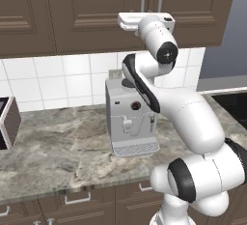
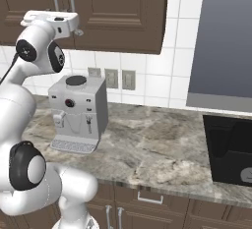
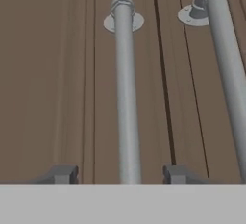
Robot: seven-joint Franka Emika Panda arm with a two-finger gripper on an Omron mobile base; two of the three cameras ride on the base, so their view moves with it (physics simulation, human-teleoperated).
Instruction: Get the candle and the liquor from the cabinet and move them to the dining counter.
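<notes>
The cabinet [image 1: 87, 7] [image 2: 123, 12] hangs above the worktop with both dark brown doors closed. The candle and the liquor are hidden and the dining counter is out of view. My gripper [image 3: 119, 174] is raised against the doors where they meet. In the hand view its two fingertips [image 3: 62, 174] stand on either side of the left silver bar handle [image 3: 126, 98], with a gap on each side, so it is open around the bar without touching. The other door's handle [image 3: 228, 74] runs to the right. From the base views the white hand [image 1: 144, 22] [image 2: 54, 19] sits at the handles' lower ends.
A grey coffee machine [image 1: 131, 118] [image 2: 78, 112] stands on the marble worktop [image 1: 58, 151] [image 2: 147, 144] below the hand. A dark-sided appliance [image 1: 7, 122] sits at the far left and a black cooktop [image 2: 231, 149] at the right. Low drawers run under the worktop.
</notes>
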